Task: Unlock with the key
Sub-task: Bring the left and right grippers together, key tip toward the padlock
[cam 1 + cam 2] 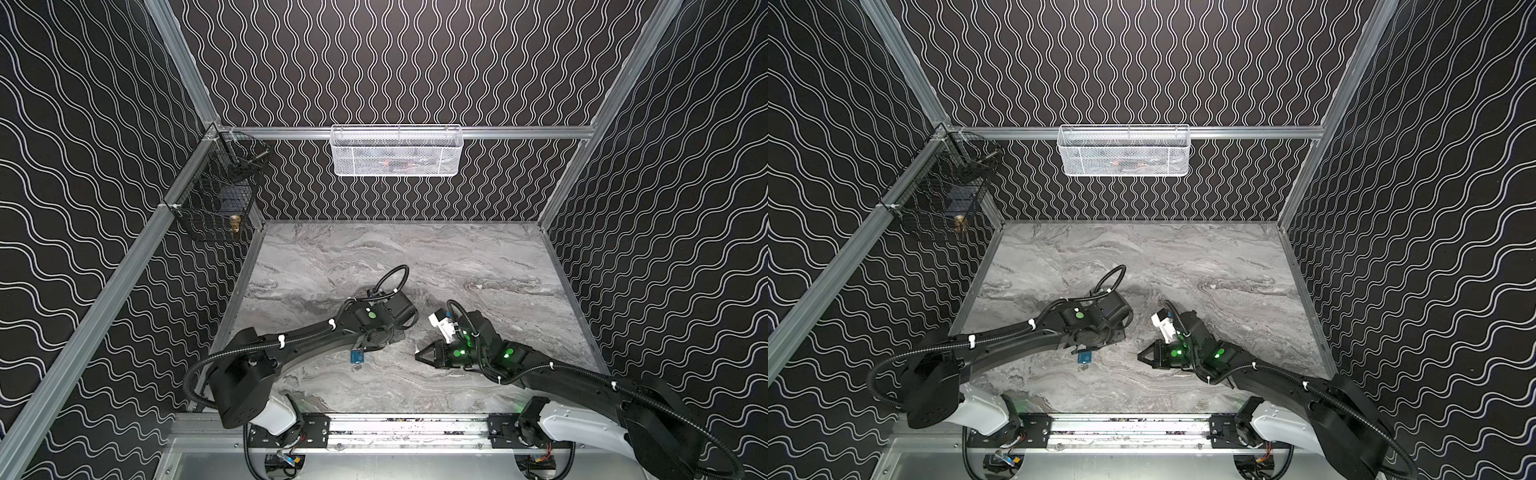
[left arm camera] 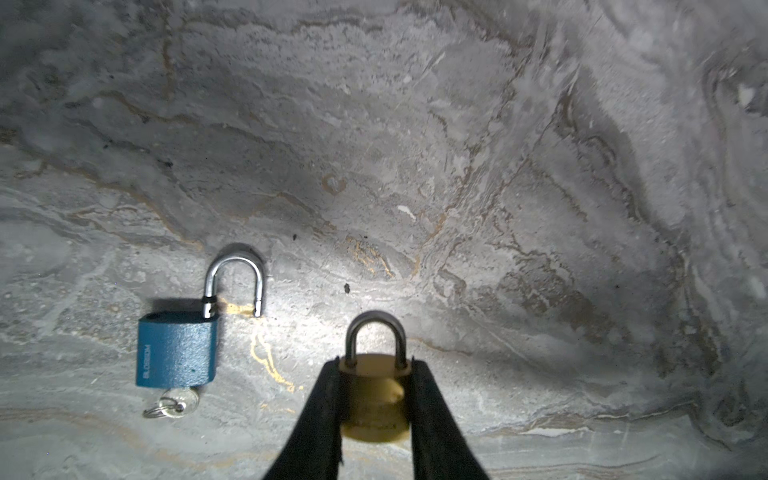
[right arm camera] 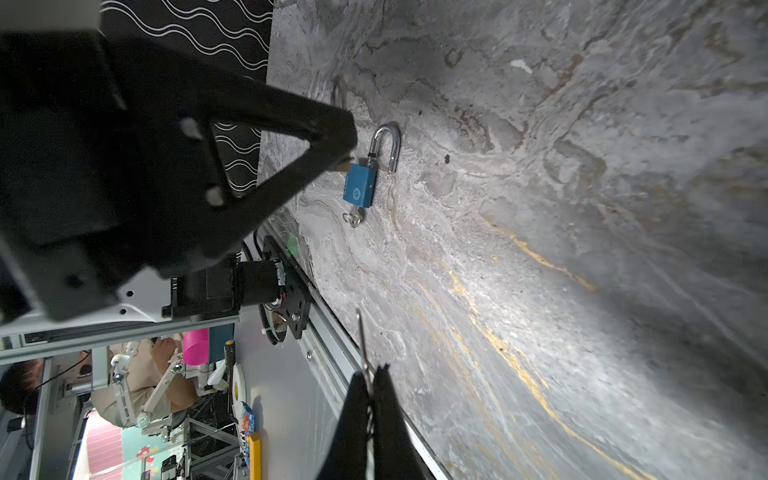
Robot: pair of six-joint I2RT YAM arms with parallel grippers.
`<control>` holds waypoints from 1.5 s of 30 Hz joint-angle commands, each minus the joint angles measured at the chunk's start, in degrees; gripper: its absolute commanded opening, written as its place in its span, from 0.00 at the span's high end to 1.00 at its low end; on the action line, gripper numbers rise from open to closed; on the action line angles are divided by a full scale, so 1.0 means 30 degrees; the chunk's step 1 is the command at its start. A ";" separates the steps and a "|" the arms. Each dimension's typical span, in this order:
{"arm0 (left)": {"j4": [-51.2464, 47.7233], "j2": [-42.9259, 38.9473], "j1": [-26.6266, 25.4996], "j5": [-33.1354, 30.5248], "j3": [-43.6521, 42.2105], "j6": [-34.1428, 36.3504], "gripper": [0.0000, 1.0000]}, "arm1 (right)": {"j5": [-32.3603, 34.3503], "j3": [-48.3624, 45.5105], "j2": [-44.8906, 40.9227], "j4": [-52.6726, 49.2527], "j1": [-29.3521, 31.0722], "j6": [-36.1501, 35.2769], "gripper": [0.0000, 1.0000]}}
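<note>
A brass padlock [image 2: 374,395], shackle closed, is pinched by the left tool [image 2: 374,365]. A thin key [image 3: 362,340] is clamped in the pressed-together right tool [image 3: 371,374]. An opened blue padlock [image 2: 176,349] is laid on the counter [image 2: 498,166] nearby.

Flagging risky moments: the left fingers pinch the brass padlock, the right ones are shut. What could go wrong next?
1. The left fingers grip the brass padlock only by its sides; a key pushed in may twist it loose.
2. The thin key at the tips of the right gripper could tilt on contact.
3. The open blue padlock lies nearby and may get knocked.
</note>
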 commanded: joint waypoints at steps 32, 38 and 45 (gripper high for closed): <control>-0.0337 -0.1384 -0.0063 -0.1669 0.1375 0.1746 1.00 | 0.1361 0.2641 0.5610 0.7000 0.1617 0.1276 1.00; -0.0363 -0.1479 -0.0063 -0.1459 0.1371 0.1984 1.00 | 0.1395 0.2807 0.5721 0.7267 0.1594 0.1249 1.00; -0.0360 -0.1479 -0.0063 -0.1202 0.1331 0.2014 1.00 | 0.1650 0.3037 0.5539 0.6882 0.1565 0.1075 1.00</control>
